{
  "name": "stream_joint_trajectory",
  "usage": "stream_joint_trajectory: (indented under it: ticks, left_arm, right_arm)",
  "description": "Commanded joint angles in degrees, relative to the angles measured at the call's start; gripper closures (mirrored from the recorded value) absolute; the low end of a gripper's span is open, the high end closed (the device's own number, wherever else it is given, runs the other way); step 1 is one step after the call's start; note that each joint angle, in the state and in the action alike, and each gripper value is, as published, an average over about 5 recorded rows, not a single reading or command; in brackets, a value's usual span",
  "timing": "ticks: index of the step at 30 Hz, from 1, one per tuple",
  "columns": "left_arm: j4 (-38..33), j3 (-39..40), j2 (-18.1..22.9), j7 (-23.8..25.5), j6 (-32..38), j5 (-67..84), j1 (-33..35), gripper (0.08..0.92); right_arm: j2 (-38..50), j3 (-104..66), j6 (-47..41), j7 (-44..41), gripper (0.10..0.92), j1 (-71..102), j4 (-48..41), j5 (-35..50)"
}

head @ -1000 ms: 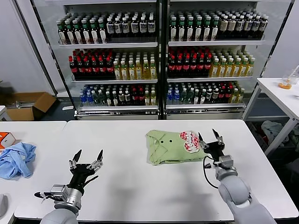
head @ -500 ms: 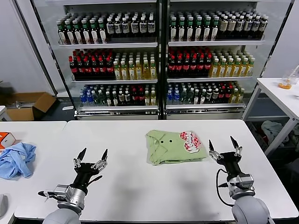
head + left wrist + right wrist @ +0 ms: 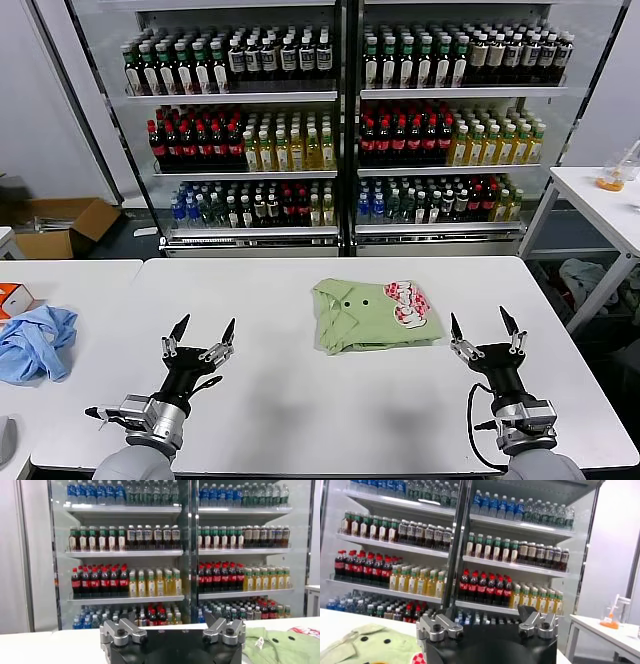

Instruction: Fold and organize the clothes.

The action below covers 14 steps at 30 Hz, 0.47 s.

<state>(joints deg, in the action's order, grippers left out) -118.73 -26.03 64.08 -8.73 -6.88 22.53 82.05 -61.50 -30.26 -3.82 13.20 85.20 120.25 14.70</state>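
Just white table (image 3: 300, 400) w/ folded shirt (image 3: 375, 315), drinks fridge (image 3: 340, 120) behind

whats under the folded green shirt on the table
The green shirt lies folded flat on the white table, which shows bare all around it. Whatever is beneath the folds is covered. Both the left gripper and right gripper are open, clear of it.
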Motion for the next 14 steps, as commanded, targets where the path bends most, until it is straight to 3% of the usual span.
stream_joint_trajectory:
  ticks: [1, 14]
  left_arm:
    - [0.2, 0.1, 1.1, 0.0, 0.1, -0.3, -0.4, 0.177]
    - [-0.4, 0.0, 1.3, 0.1, 0.2, -0.4, 0.2, 0.177]
  right_arm:
    - [-0.2, -0.5, 0.9, 1.5, 0.203, 3.3, 3.5, -0.9]
    - [-0.5, -1.2, -0.8, 2.9, 0.203, 4.3, 4.5, -1.0]
